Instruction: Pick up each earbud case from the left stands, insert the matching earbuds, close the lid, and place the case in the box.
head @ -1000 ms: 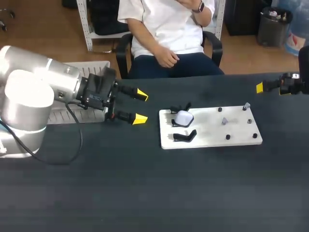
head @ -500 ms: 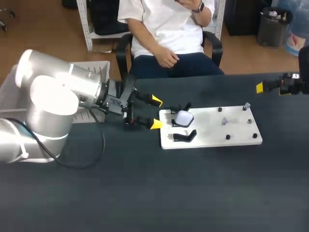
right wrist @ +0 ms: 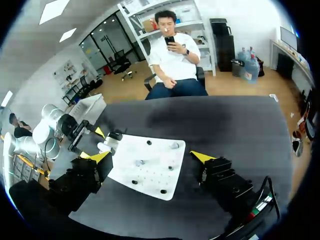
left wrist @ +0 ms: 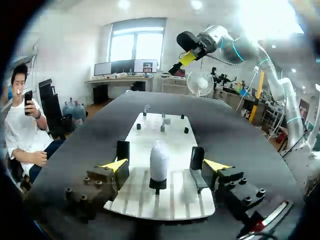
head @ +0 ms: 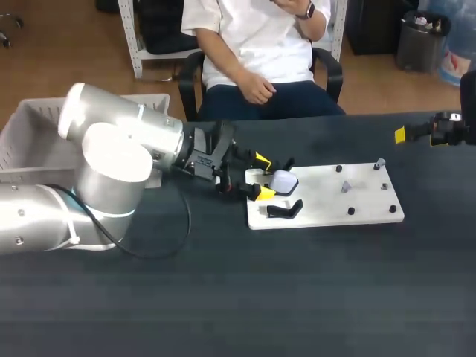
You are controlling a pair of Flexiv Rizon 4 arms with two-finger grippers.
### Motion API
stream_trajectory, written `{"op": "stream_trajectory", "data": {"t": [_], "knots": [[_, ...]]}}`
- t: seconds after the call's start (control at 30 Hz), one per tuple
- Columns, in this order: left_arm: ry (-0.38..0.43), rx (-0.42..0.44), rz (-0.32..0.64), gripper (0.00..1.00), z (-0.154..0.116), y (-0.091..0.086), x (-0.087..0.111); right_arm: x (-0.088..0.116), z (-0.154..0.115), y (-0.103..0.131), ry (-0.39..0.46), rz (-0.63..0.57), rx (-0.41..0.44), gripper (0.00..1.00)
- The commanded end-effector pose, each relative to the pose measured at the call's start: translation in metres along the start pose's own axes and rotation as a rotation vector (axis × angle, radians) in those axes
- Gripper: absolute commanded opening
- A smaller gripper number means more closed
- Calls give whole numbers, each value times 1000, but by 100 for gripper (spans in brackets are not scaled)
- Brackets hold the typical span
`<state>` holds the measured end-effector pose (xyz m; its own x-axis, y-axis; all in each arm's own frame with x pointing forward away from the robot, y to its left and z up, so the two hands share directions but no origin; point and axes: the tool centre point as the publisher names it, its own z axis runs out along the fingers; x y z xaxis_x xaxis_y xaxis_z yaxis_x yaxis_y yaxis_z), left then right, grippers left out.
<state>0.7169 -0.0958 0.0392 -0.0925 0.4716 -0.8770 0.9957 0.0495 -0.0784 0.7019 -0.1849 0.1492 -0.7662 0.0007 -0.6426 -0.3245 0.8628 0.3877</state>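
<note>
A white earbud case (head: 283,181) stands upright on a black stand at the left end of the white board (head: 327,204). My left gripper (head: 263,176) is open, one yellow tip on each side of the case. In the left wrist view the case (left wrist: 159,159) sits between the fingers of the left gripper (left wrist: 165,165), with a gap on both sides. A second black stand (head: 285,210) nearer me is empty. Small earbuds (head: 345,186) lie further right on the board. My right gripper (right wrist: 150,157) hangs open above the table's far right, away from the board (right wrist: 150,175).
A pale slatted box (head: 30,137) stands at the table's left edge behind my left arm. Small black pegs (head: 351,211) dot the right half of the board. The dark tabletop (head: 260,297) stretches wide in front of the board.
My left arm has swung right from beside the box to the board, bringing its open fingers around the case. The right arm has not moved.
</note>
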Motion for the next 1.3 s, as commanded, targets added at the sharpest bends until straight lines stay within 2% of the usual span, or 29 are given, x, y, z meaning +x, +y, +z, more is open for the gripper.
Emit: {"op": "stream_trajectory", "data": {"t": [0.03,0.2,0.4,1.0,1.2,1.3], "knots": [[3,5,-2,92,7,3,-1,0,0,0,0,0,3,100],[-2,16,-9,89,10,4,0,0,0,0,0,0,3,100],[-2,21,-18,76,16,6,3,0,0,0,0,0,3,100],[-18,55,-28,59,34,13,9,0,0,0,0,0,3,100],[-23,66,-27,58,39,14,9,0,0,0,0,0,3,100],[-22,70,-27,53,40,14,10,0,0,0,0,0,3,100]]}}
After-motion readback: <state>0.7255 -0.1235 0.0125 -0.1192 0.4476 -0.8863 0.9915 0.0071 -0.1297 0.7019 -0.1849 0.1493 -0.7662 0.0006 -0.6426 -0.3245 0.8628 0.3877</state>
